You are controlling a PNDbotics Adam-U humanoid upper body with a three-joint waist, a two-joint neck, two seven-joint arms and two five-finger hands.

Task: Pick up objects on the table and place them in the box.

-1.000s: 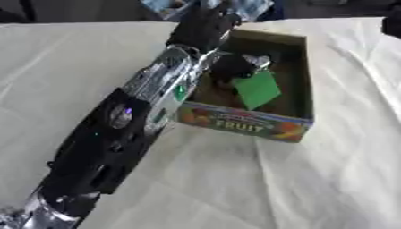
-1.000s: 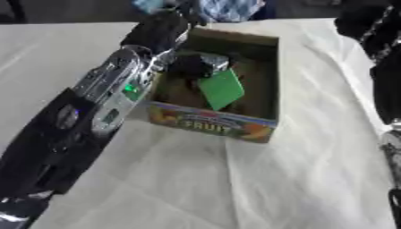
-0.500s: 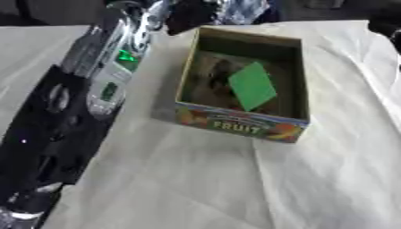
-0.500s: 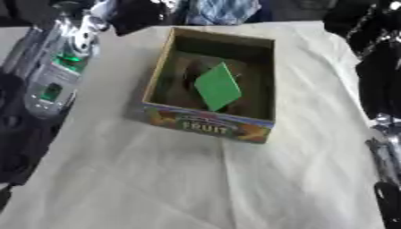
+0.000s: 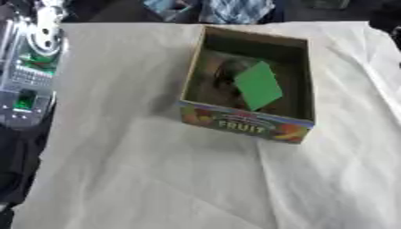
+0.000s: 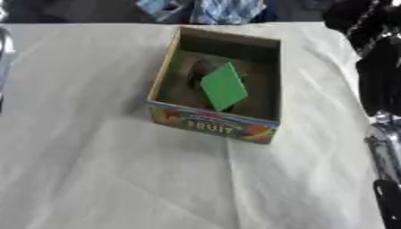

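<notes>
The cardboard box (image 5: 247, 120) with "FRUIT" printed on its colourful front stands on the white tablecloth, a little behind the middle. A green flat piece (image 5: 258, 85) leans tilted inside it, with a dark object (image 5: 225, 75) lying beside and partly under it. My left arm (image 5: 28, 67), black and silver with green lights, runs along the left edge, well away from the box; its hand is out of sight. Parts of my right arm (image 6: 381, 67) show at the right edge. A silver and black part (image 6: 385, 170) sits low there, and whether it is the hand is unclear.
The white cloth (image 5: 156, 179) covers the table, creased in front of the box. Blue checked fabric (image 5: 235, 9) and dark shapes lie beyond the far edge. No loose objects show on the cloth around the box.
My left arm has pulled back out of the box and off to the left edge, leaving the dark object inside beside the green piece. The camera has barely shifted.
</notes>
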